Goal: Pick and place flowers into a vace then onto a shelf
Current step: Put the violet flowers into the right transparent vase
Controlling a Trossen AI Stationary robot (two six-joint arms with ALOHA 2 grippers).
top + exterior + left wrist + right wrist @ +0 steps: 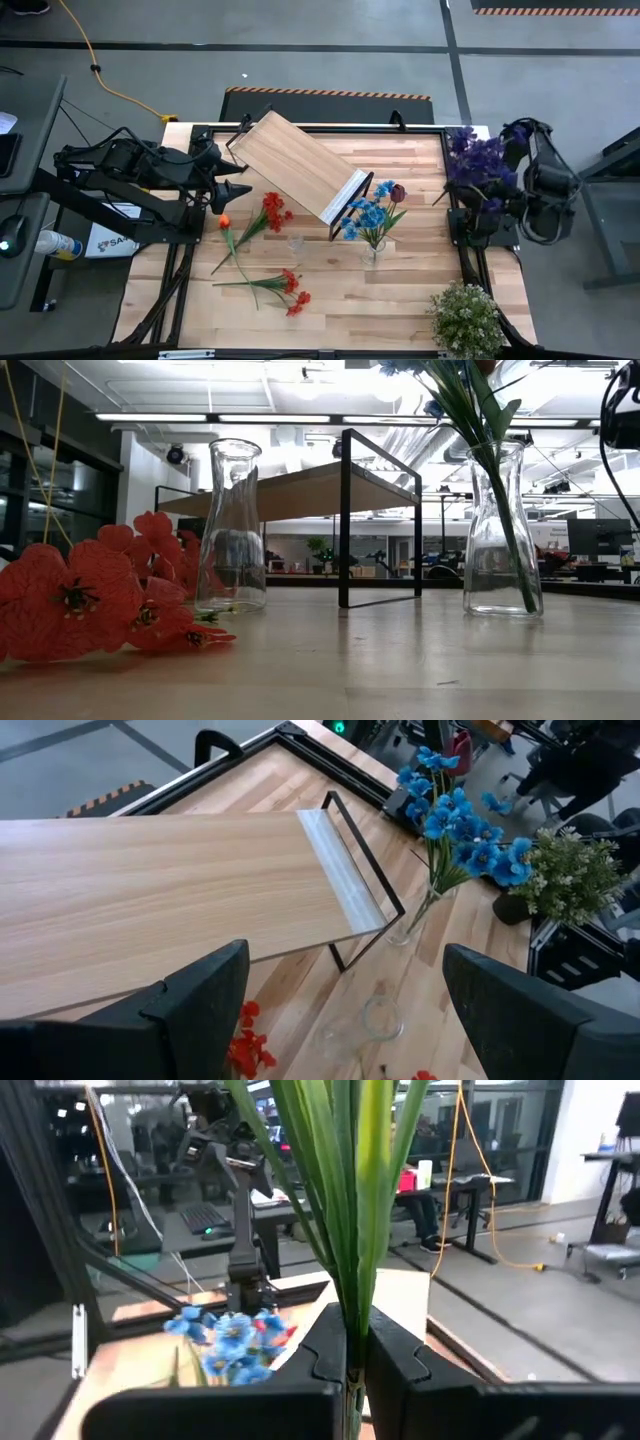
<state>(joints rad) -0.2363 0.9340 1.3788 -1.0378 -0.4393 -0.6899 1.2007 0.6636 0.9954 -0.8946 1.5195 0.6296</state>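
My right gripper is shut on a bunch of purple flowers over the table's right edge. At the table's left side my left gripper stands open and bare, pointing at the shelf. The shelf stands slantwise at the far middle of the table. A glass vase next to it holds blue flowers and a dark red one. An empty vase stands to its left. Red flowers and an orange one lie on the table, with more red flowers nearer the front. My right gripper pinches the bunch's green stems and leaves between its two fingers. The fingers lie across the stems. The bunch is lifted clear of the table, and in the high view its purple heads lie toward the far edge from the gripper.
A bushy pale green-white plant stands at the near right corner. A black frame rims the tabletop. The table's near middle shows bare wood.
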